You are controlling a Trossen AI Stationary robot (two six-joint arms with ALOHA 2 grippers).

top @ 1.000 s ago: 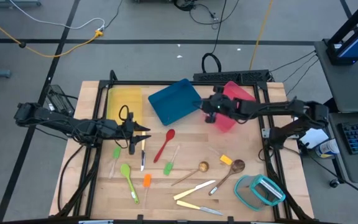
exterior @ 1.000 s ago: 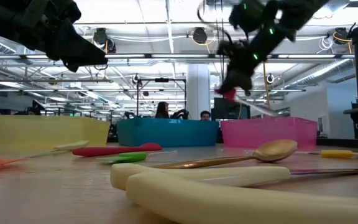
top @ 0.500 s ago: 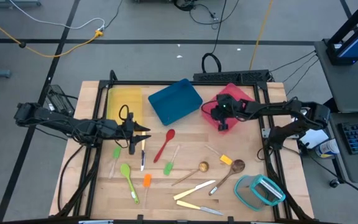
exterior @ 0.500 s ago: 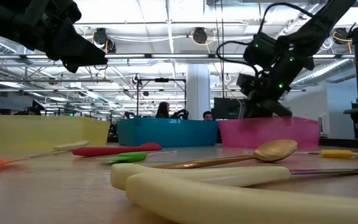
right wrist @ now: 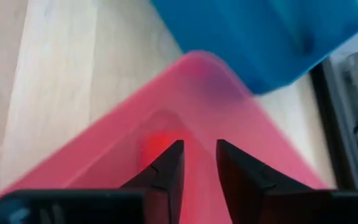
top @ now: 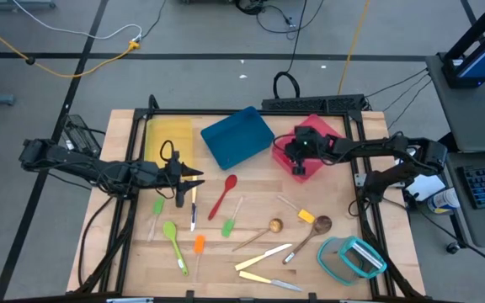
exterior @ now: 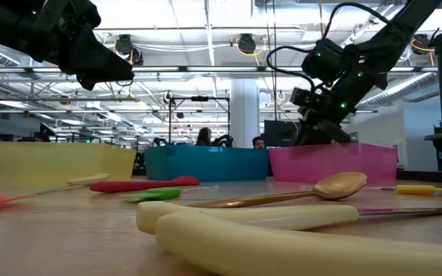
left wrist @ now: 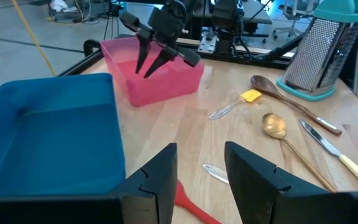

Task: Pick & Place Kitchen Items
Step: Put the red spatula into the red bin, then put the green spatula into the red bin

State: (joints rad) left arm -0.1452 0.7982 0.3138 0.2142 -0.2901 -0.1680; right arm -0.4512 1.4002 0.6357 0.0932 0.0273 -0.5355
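Many utensils lie on the wooden table: a red spoon (top: 223, 194), a green spoon (top: 173, 236), short orange (top: 199, 244), green (top: 227, 225) and yellow-headed (top: 305, 215) pieces, a gold spoon (top: 264, 231), a wooden spoon (top: 311, 232) and cream knives (top: 263, 257). My right gripper (right wrist: 197, 163) is open, pointing down into the pink tray (top: 320, 128); it also shows in the left wrist view (left wrist: 148, 67). A blurred red thing (right wrist: 156, 147) lies on the tray's floor beyond the fingers. My left gripper (left wrist: 201, 177) is open and empty, above the table left of the red spoon.
A blue tray (top: 237, 137) and a yellow tray (top: 168, 139) stand at the far side, left of the pink tray. A teal-rimmed clear container (top: 349, 257) with a grater lies at the near right. People sit in the room beyond the table (exterior: 202, 136).
My right gripper has gone toward the table's right edge, from the gap between the blue and pink trays to over the pink tray, and down to its rim. The red-headed piece that hung from it no longer shows below it.
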